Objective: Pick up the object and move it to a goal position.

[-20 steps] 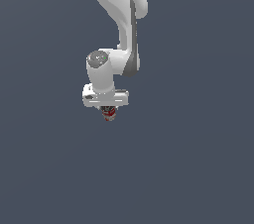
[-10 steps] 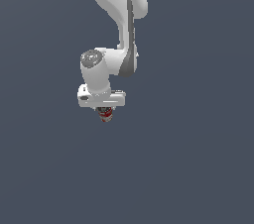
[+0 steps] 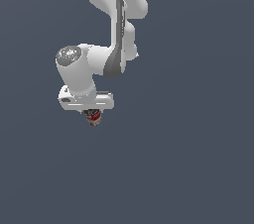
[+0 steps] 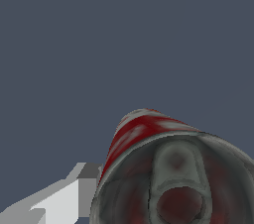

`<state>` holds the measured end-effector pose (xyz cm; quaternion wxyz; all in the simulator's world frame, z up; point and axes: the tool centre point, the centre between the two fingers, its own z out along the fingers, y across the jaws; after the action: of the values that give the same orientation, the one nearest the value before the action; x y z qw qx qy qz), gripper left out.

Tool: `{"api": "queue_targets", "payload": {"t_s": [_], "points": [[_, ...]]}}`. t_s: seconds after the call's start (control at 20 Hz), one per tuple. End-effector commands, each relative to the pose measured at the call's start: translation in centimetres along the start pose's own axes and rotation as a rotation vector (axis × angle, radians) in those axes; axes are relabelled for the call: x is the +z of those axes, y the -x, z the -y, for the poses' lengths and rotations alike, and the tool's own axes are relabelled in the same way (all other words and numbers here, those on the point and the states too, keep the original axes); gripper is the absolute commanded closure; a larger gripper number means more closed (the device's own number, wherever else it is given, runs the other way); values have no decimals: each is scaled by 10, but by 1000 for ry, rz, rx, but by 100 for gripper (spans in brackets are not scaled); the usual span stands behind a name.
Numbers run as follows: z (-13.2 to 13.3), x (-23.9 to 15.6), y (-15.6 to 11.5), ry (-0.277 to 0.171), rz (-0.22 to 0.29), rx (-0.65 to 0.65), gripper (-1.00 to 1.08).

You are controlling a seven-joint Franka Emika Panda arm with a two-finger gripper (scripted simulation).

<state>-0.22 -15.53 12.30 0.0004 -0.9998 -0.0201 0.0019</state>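
The object point(image 3: 93, 117) is a tiny red and white can with a dark top, hanging just under the white hand of the arm in the exterior view. My gripper point(image 3: 92, 115) is shut on the object, whose lower end pokes out below the hand. In the wrist view the object point(image 4: 149, 134) fills the lower right, its grey lid with a pull tab facing the camera and its red and white side running away from it. One white finger point(image 4: 59, 203) shows beside the can; the other is hidden behind it.
The white arm point(image 3: 116, 25) comes down from the top of the exterior view to the wrist point(image 3: 79, 72). Everything around it is a plain dark grey-blue background with no other objects in sight.
The hand with the can has shifted steadily toward the exterior view's left. The grip on the can is unchanged.
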Motion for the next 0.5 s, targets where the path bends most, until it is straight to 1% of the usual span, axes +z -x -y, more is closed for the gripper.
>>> {"api": "queue_targets", "payload": {"t_s": [0.0,0.2,0.45], "points": [[-14,-12,-11,1,-4,-1,108],[-30,-24,-24,1,-4,-1,108],[-43,-33,-34,1,-4,-1,108]]}}
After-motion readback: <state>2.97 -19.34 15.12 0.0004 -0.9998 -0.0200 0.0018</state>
